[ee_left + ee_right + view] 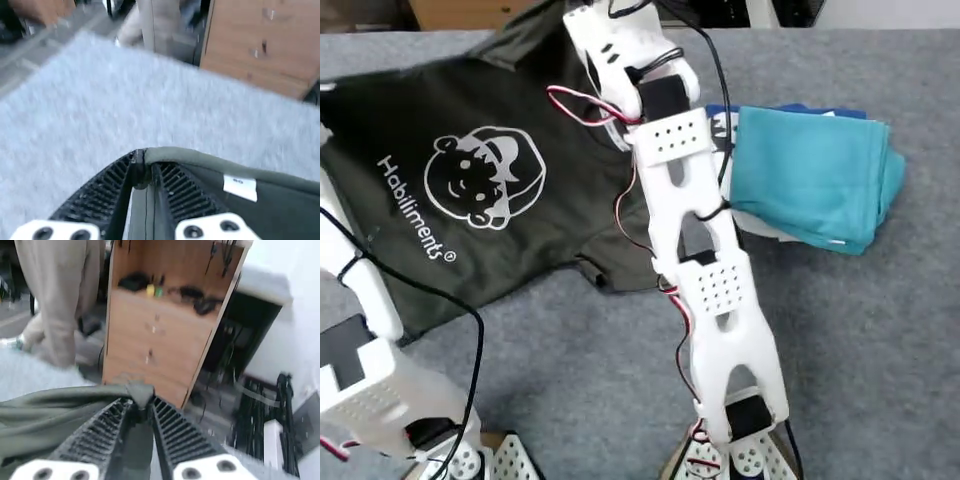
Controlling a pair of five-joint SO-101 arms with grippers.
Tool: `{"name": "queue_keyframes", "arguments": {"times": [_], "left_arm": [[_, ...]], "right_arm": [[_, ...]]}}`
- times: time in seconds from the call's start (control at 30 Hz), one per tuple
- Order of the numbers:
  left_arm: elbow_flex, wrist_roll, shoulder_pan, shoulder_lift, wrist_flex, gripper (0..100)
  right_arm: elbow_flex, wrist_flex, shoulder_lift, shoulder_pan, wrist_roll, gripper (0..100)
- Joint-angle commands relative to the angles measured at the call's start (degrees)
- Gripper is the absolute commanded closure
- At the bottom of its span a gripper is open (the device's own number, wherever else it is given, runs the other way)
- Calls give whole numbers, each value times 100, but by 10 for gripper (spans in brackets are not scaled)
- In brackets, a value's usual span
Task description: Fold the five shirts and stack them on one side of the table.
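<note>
Dark olive-green cotton T-shirt with a white cartoon print (pixel 470 200) lies spread, print up and unfolded, over the left half of the grey carpeted bench (pixel 880 350). On the right side sits a stack of folded shirts, well apart from the open one's body. A teal folded shirt (pixel 810 180) lies on top, with the edge of a blue one (pixel 775 108) and a sliver of white cloth (pixel 760 228) showing beneath it. How many garments lie in that pile cannot be counted from here, so my judgement is that several folds are done and the olive shirt, at least, remains to be folded and added. The left gripper (pixel 142 167) is pressed together on the olive shirt's hem, close to a small white label (pixel 239 186), pinching the cloth between its ribbed black jaws. The right gripper (pixel 141 400) likewise pinches a bunched edge of the same shirt, held above the far end of the bench. With both edges gripped, the fold of this shirt looks to be just starting.
</note>
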Motion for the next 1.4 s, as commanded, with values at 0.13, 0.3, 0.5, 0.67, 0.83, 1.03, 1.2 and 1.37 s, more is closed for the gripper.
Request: {"name": "queue_keyframes", "arguments": {"times": [0.13, 0.3, 0.5, 0.67, 0.83, 1.03, 1.2, 1.37], "left_arm": [[-413, -905, 765, -119, 2637, 982], [0, -1354, 826, -567, 3191, 982], [2268, -2233, 844, -1754, 2743, 982], [4396, -2549, 774, -2800, 1556, 982], [4949, -2541, 651, -3046, 1275, 982], [4932, -2848, 624, -2862, 1275, 982], [4967, -3719, 149, -2870, 1284, 982], [5178, -4448, -229, -3187, 1538, 982]], "right_arm": [[-919, 2418, -224, 22, 141, 998], [-919, 3956, -690, 84, 1231, 998], [-796, 4651, -1226, 145, 1275, 998], [365, 4642, -2097, 488, 1336, 998], [2519, 4633, -3371, 268, 1714, 998], [4673, 4079, -4119, -101, 1811, 998], [5358, 4325, -4567, -84, 1855, 998], [5675, 4527, -5042, -119, 1829, 998]]}}
